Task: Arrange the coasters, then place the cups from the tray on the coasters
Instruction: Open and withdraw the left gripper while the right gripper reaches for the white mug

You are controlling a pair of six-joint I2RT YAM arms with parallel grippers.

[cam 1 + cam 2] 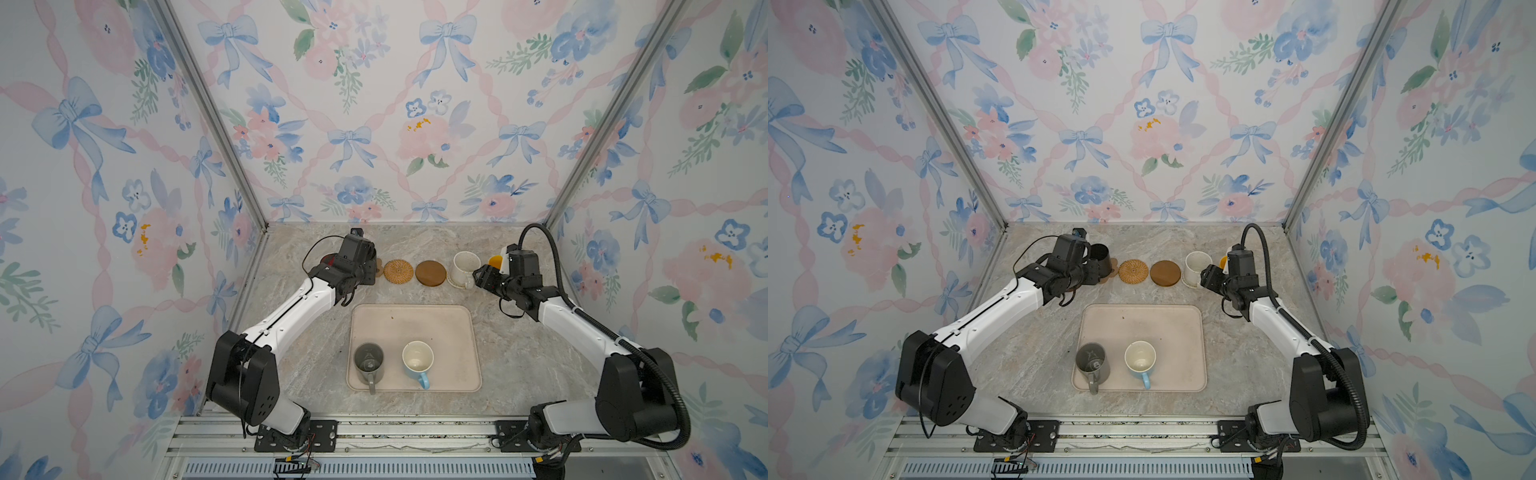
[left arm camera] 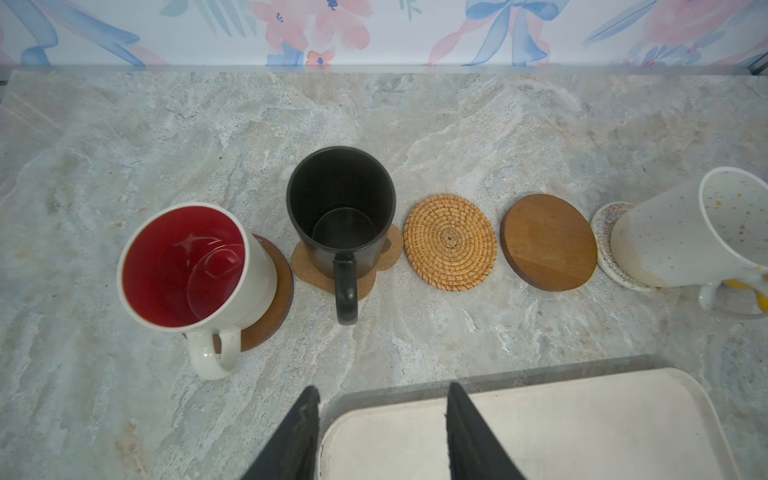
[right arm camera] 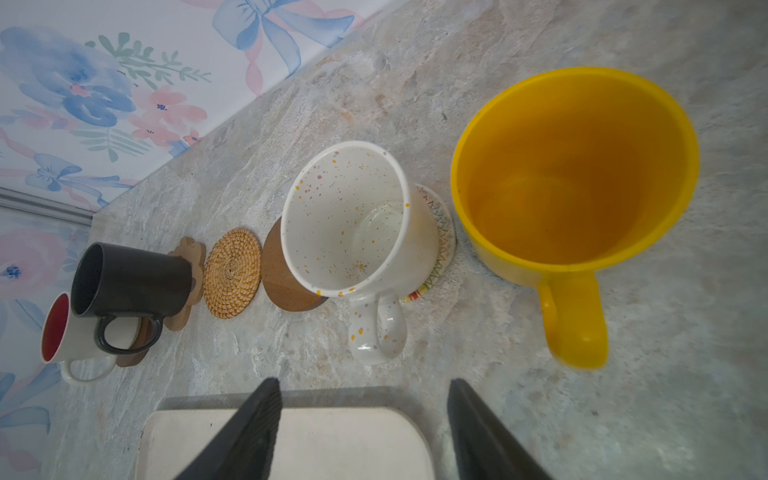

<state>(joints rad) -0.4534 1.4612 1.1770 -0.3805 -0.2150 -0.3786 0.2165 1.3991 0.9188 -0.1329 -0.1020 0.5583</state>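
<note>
With the left end effector (image 2: pixel 383 388) and right end effector (image 3: pixel 363 380) both open and empty, the grey mug (image 1: pixel 368 359) and blue mug (image 1: pixel 417 359) stood on the tray (image 1: pixel 415 320), evidently destined for the bare rattan coaster (image 1: pixel 398 271) and wooden coaster (image 1: pixel 431 273).

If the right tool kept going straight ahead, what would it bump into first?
Most likely the cream speckled mug, handle first: its handle faces the right tool, whose open jaws line up with it. Depth is hard to judge, though.
</note>
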